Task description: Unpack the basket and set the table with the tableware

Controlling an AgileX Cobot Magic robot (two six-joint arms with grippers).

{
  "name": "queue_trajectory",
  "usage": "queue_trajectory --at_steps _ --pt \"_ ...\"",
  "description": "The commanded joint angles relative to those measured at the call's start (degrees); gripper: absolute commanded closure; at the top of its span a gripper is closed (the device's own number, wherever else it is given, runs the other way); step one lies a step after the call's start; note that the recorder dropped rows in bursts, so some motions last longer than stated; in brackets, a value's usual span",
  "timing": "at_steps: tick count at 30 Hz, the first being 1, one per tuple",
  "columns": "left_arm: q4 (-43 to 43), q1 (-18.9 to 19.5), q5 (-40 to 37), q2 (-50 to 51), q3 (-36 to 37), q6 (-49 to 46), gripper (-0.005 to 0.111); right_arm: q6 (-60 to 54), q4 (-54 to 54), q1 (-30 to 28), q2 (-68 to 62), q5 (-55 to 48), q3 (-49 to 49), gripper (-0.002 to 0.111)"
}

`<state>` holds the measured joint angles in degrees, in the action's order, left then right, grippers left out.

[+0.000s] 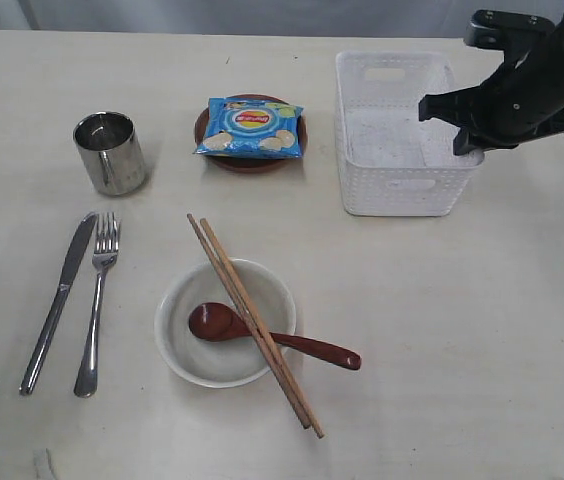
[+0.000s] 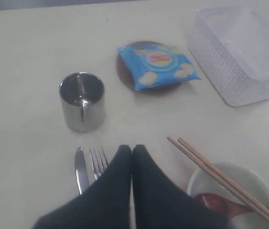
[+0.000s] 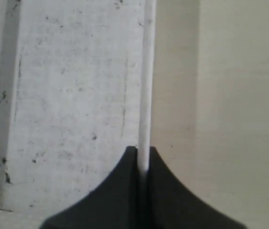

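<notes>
Basket [image 1: 392, 190]: white, perforated dot pattern. Worktop [image 1: 462, 350]: pale off-white, faint grain. Plate [image 1: 252, 163]: reddish-brown. Chips bag [image 1: 250, 128]: blue, yellow-red logo. Spoon [image 1: 224, 322]: dark red-brown. Bowl [image 1: 212, 365]: grey-white. Cup [image 1: 112, 160]: shiny steel.

You are looking at what reads as a robot test bench in a lab. A wide, pale tabletop [image 1: 462, 340] with faint wood grain fills nearly all of the exterior and left wrist views, and a black robot arm [image 1: 552, 70] reaches in over its far right part. What lies on it is a staged place setting: a steel cup [image 1: 110, 152], a knife [image 1: 60, 295] and fork [image 1: 97, 300] side by side, a bowl [image 1: 187, 355] with a spoon [image 1: 217, 322] in it and chopsticks [image 1: 247, 310] across it, a bag of chips [image 1: 250, 128] on a brown plate [image 1: 252, 163], a white plastic basket [image 1: 392, 190]. Behind the far edge you see only a plain grey strip of backdrop [image 1: 212, 12]; more of the room cannot be told
</notes>
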<state>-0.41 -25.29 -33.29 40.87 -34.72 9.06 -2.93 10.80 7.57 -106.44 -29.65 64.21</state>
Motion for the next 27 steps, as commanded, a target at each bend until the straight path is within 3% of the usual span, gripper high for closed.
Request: queue_trajectory --at_steps 1,4,10,13,22,24,27 --pt "-0.1 -0.4 0.6 -0.2 0.3 -0.2 0.107 0.0 0.1 0.0 -0.4 0.7 0.3 0.108" --pt "-0.1 -0.4 0.6 -0.2 0.3 -0.2 0.107 0.0 0.1 -0.1 -0.4 0.4 0.3 0.104" --pt "-0.1 -0.4 0.6 -0.2 0.3 -0.2 0.107 1.2 0.1 -0.1 -0.4 -0.8 0.3 0.063" --pt "0.0 -0.4 0.6 -0.2 0.3 -0.2 0.107 1.2 -0.8 -0.1 0.8 -1.3 0.4 0.054" --pt "0.4 -0.4 1.2 -0.2 0.3 -0.3 0.107 2.2 -6.2 -0.1 13.5 -7.0 5.1 0.057" --pt "0.4 -0.4 2.5 -0.2 0.3 -0.3 0.107 2.2 -6.2 -0.1 16.8 -7.0 5.1 0.068" --pt "0.4 -0.4 6.0 -0.2 0.3 -0.1 0.107 0.7 -6.2 -0.1 21.1 -6.9 5.1 0.098"
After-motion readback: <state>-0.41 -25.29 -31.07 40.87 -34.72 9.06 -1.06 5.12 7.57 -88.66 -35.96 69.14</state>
